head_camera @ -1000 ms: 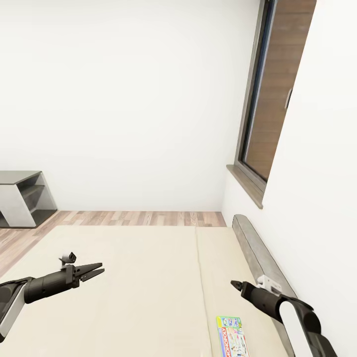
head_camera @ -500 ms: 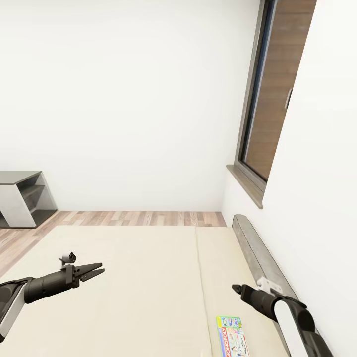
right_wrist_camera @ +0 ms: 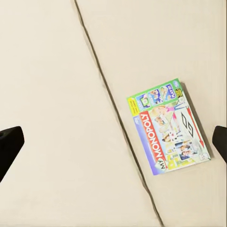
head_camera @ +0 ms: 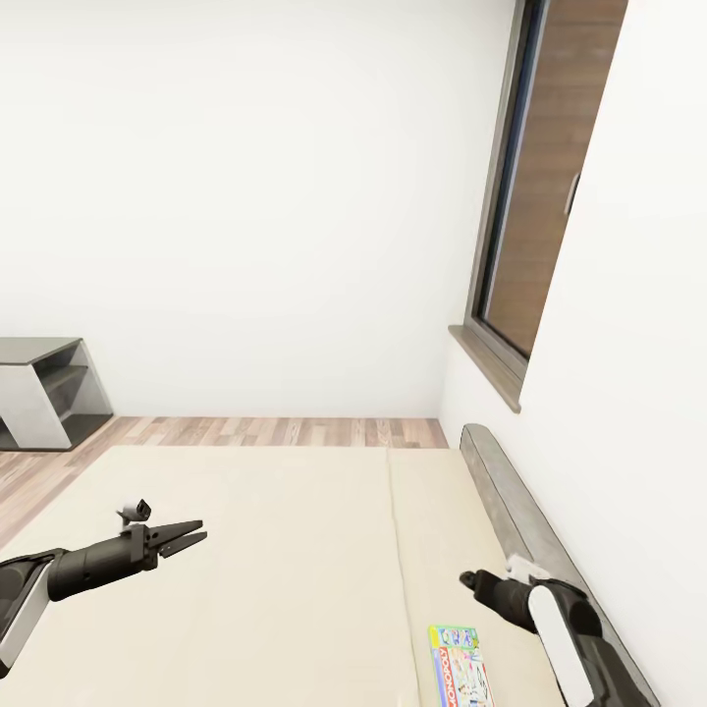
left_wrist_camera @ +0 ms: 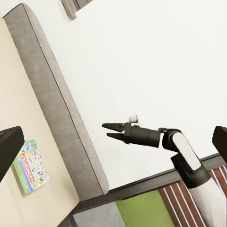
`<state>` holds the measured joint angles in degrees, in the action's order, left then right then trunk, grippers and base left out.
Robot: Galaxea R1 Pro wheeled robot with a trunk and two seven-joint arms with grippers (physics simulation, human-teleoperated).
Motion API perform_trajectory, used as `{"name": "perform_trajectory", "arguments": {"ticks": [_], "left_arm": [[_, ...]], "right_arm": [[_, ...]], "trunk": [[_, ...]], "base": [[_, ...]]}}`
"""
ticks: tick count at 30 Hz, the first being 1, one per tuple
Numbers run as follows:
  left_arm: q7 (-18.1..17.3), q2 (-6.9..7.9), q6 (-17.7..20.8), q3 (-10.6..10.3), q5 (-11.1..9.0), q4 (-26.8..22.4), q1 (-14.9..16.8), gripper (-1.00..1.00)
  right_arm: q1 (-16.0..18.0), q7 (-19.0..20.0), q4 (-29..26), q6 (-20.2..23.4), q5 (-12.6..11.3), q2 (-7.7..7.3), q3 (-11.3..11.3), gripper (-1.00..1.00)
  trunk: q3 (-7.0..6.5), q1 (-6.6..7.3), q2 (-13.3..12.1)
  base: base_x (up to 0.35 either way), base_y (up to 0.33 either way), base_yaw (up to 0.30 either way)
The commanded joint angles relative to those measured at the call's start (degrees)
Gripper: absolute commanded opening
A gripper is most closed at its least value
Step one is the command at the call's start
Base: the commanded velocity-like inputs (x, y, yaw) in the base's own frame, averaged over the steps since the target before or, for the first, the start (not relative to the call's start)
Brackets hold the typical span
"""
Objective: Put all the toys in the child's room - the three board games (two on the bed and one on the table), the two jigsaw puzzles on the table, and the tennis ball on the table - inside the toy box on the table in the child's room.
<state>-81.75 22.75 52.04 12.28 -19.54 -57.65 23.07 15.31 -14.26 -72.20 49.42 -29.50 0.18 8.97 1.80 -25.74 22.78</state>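
The bed [head_camera: 295, 550] takes up the lower part of the head view, its beige mattress split by a seam running away from the robot and its dark grey headboard [head_camera: 516, 511] set against the white wall under the window [head_camera: 535, 196]. One board game [head_camera: 460, 666] lies flat on the mattress on the headboard side of the seam, close to the headboard; the bottom edge of the head view cuts it off, so just its green-topped upper part shows there. In the right wrist view the whole lid [right_wrist_camera: 169, 126] is visible, white and green with a red strip, lying just beside the seam without crossing it.

The left gripper [head_camera: 191, 537] hangs over the mattress well apart from the game, holding nothing, its fingers wide apart. The right gripper [head_camera: 467, 580] is above the mattress just beyond the game's far end; from the head it is foreshortened and partly hidden by its own arm, but the left wrist view shows it [left_wrist_camera: 109, 132] with the fingers parted and empty. A grey shelf unit [head_camera: 44, 393] stands on the wood floor [head_camera: 275, 430], cut by the frame edge.
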Motion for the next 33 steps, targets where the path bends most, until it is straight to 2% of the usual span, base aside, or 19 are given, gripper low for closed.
{"name": "perform_trajectory", "arguments": {"ticks": [1,2,4,7,8,13,20,25,33], "left_arm": [[-0.1,0.02,0.6,0.0,-0.1,0.0,0.0,1.00],[-0.1,0.02,0.6,0.0,-0.1,0.0,0.0,1.00],[-0.1,0.02,0.6,-0.1,-0.2,0.0,0.0,1.00],[-0.2,0.00,0.6,-0.1,-0.2,0.0,0.0,1.00],[-0.2,0.01,0.6,-0.1,-0.2,0.0,0.0,1.00],[-0.2,0.01,0.6,-0.1,-0.2,0.0,0.0,1.00],[-0.2,0.02,0.6,-0.1,-0.2,-0.1,0.0,1.00],[-0.2,0.02,0.6,-0.1,-0.2,-0.1,0.0,1.00],[-0.2,0.02,0.6,0.0,-0.2,-0.1,0.0,1.00]], "right_arm": [[1.7,-0.7,3.1,0.1,0.3,0.04,0.1,1.00],[1.7,-0.7,3.1,0.1,0.3,0.04,0.1,1.00],[5.2,-0.8,9.5,-0.4,3.2,0.15,0.1,1.00],[8.5,-0.9,14.4,-1.4,5.5,0.17,0.1,1.00],[11.1,-0.9,17.7,-2.1,6.6,0.17,0.1,1.00],[18.3,-0.8,27.1,-3.1,8.3,0.12,0.1,1.00],[27.5,-0.9,40.2,-5.0,9.1,-0.13,0.1,1.00],[30.8,-0.9,45.5,-7.6,9.5,-0.16,0.1,1.00],[32.1,-0.6,48.0,-9.1,12.2,-0.59,-0.8,1.00]], "trunk": [[0.18,-0.04,0.1],[0.21,-0.04,0.1],[0.29,-0.04,0.1],[0.43,-0.04,0.1],[0.49,-0.04,0.1],[0.79,-0.04,0.1],[1.31,-0.04,0.1],[1.75,-0.04,0.1],[2.48,-0.04,0.1]], "base": [[0.000,0.000,0.000],[0.000,0.000,0.000],[0.000,0.000,0.000],[0.000,0.000,0.000],[0.000,0.000,0.000],[0.000,0.000,0.000],[0.000,0.000,0.000],[0.000,0.000,0.000],[0.000,0.000,0.000]]}}
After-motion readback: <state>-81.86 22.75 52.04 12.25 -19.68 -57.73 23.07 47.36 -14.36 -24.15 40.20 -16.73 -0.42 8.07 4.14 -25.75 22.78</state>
